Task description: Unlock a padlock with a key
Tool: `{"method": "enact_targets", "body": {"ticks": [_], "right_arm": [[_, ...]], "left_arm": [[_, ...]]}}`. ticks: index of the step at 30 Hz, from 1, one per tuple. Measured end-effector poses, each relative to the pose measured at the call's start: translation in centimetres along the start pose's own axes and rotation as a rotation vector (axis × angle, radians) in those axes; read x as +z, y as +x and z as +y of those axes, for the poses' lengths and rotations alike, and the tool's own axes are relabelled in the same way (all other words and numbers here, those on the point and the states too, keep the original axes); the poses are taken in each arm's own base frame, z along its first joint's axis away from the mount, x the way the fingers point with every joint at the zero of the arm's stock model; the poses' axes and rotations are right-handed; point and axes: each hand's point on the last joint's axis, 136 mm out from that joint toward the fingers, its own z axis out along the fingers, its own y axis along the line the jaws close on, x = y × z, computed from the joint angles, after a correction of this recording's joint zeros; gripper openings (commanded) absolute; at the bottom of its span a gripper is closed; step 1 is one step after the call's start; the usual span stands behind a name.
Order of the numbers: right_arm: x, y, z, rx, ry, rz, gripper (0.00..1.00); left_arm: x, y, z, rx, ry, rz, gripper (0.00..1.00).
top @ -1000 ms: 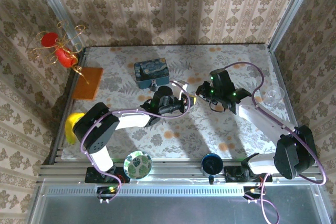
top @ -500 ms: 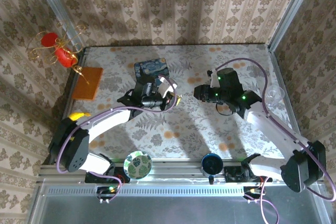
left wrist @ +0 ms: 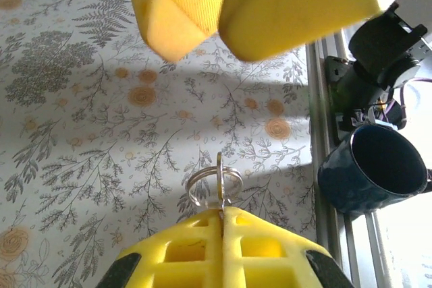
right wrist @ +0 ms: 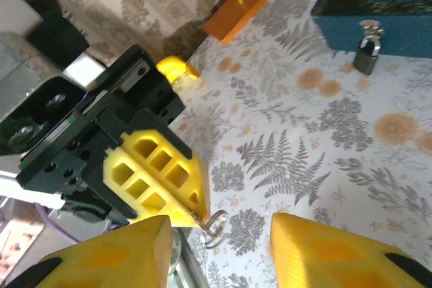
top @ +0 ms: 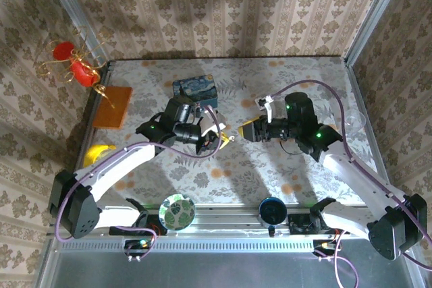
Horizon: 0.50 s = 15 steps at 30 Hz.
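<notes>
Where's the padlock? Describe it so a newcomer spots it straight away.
Find the blue starry-night tin at the back of the flowered table. The padlock sits against the tin's front wall. It is a small grey metal piece with a looped shackle, far smaller than the tin.

A fern-print cloth [top: 297,79] covers the table; damask wallpaper [top: 223,11] stands behind it and at both sides; a blue starry-night tin [top: 194,87] sits toward the back, left of middle; an orange block [top: 113,106] lies flat near the left edge, well apart from the tin; red ornaments in gold wire [top: 71,62] stand on a gold stem rising from the orange block; something yellow [top: 96,154] lies at the left edge, too hidden to name; a clear cup [top: 352,121] stands at the right edge; on the near rail [top: 223,226] sit a green patterned disc [top: 177,212] and, to its right, an upright dark blue mug [top: 272,210].
</notes>
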Motion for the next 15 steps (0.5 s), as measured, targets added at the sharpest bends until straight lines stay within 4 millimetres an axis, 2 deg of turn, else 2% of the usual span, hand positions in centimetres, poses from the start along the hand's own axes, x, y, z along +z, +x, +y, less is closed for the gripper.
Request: {"method": "enact_targets", "body": {"ticks": [5, 9, 15], "right_arm": [[1.7, 1.5, 1.4, -0.021, -0.073, 0.066, 0.43], [2.6, 2.4, 1.5, -0.025, -0.093, 0.105, 0.42], [3.0, 2.6, 1.5, -0.033, -0.098, 0.117, 0.38]], "left_arm": [[0.0, 0.2, -0.5, 0.009, 0.027, 0.004, 0.00], [0.0, 0.5, -0.7, 0.013, 0.034, 0.013, 0.00], [0.0, 0.5, -0.7, 0.018, 0.034, 0.013, 0.00]]}}
